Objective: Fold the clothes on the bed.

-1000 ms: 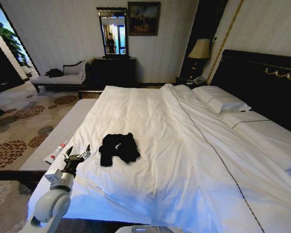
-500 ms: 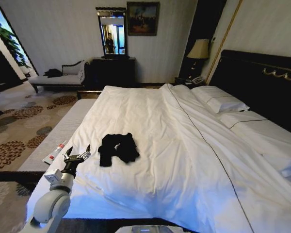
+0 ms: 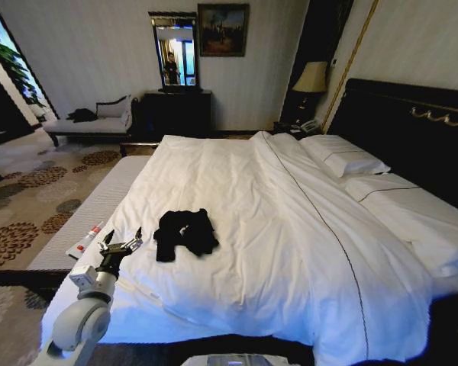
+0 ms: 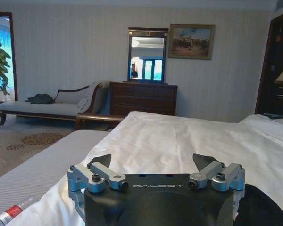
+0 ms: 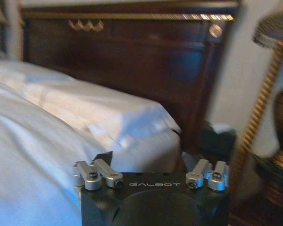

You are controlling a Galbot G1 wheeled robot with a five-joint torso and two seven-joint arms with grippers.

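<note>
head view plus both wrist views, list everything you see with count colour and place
T-shirt: 1, black, crumpled on the duvet near the bed's left edge
bed: 1, white duvet, dark headboard
pillows: 2, white, by headboard
tube: 1, white and red, on grey bench left of bed
chaise longue: 1, pale, far left
dresser: 1, dark, under mirror
lamps: 2, beige shades, one on each side of the bed
left tool: 1, open, left of T-shirt
right tool: 1, open, near headboard

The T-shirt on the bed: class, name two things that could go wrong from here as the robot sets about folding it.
1. The T-shirt lies crumpled in a heap on the duvet, so a grasp might catch several layers, or pinch the duvet too.
2. The open left gripper hangs beside the bed's near edge, apart from the T-shirt; close by lies a small tube, which a sweeping arm could knock.
</note>
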